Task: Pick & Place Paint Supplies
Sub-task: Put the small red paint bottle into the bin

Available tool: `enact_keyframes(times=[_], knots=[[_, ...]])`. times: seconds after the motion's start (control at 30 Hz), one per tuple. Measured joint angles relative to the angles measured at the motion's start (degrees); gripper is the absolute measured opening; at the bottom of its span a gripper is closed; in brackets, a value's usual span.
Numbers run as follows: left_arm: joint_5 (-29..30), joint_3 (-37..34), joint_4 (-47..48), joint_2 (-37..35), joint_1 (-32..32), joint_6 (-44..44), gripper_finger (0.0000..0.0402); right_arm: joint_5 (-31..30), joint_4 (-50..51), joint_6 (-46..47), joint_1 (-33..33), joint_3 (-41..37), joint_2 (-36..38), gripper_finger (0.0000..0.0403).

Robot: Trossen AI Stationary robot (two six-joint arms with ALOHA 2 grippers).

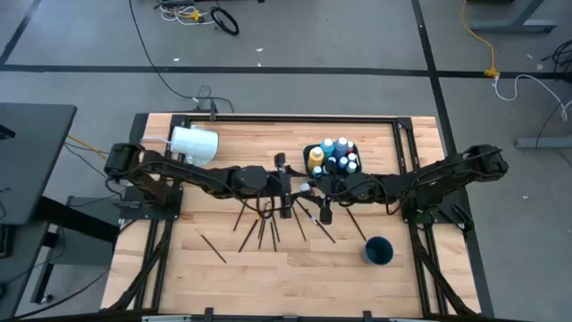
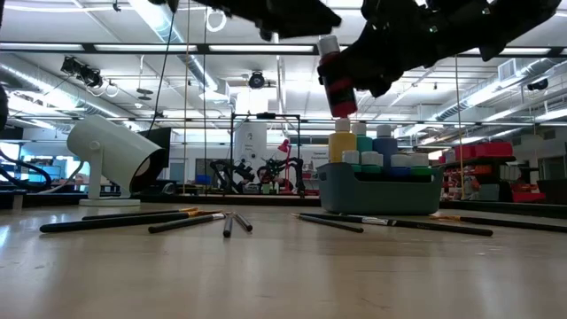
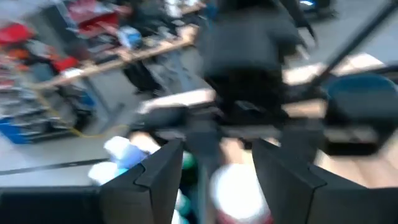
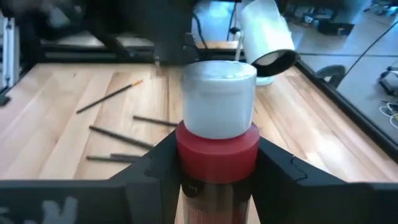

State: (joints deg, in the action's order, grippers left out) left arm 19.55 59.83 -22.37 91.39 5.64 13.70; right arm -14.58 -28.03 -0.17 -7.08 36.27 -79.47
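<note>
Red paint bottle (image 4: 217, 155) hangs in the air above the worktop (image 1: 295, 259), just short of the bin (image 2: 381, 188) of bottles, clamped between the right gripper (image 4: 217, 186) fingers (image 4: 155, 168). Left gripper (image 3: 214, 180) fingers stand open above and clear of its white cap. Risk: the bottle could tip, slip or drop onto the brushes (image 1: 259, 224) below.
</note>
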Motion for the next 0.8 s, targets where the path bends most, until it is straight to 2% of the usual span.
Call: enact_keyframes(times=[0.1, 0.2, 0.33, 0.43, 0.57, 0.67, 0.8], knots=[[3.59, 0.0, 1.81, -3.46, 1.0, -0.81, 0.0211, -1.95, -0.14, 0.31, -0.1, -0.06, 0.36, 0.0151], [3.48, 0.0, 3.28, -7.99, 1.4, -2.07, 0.0208, -5.0, -0.42, 1.97, -0.13, -0.04, 1.72, 0.0152], [1.39, -0.44, 6.04, -14.27, 0.52, -4.78, 0.0198, -5.41, -0.44, 2.69, -1.14, -0.06, 5.27, 0.015], [-3.48, -4.6, 5.4, -16.11, -1.32, -7.25, 0.019, -5.41, 1.68, 2.1, -2.45, -0.04, 9.26, 0.0148], [-11.65, -12.96, -5.51, -13.86, -3.1, -11.21, 0.0183, -5.43, 4.21, 2.56, -3.5, -0.04, 13.01, 0.0152], [-12.58, -17.87, -18.03, -9.21, -3.45, -14.92, 0.0181, -5.45, 3.05, 2.76, -3.56, -0.04, 13.0, 0.0155], [-13.08, -18.27, -30.68, -1.54, -3.51, -18.2, 0.0183, -5.49, -1.6, 2.54, -3.47, -0.04, 10.1, 0.0156]])
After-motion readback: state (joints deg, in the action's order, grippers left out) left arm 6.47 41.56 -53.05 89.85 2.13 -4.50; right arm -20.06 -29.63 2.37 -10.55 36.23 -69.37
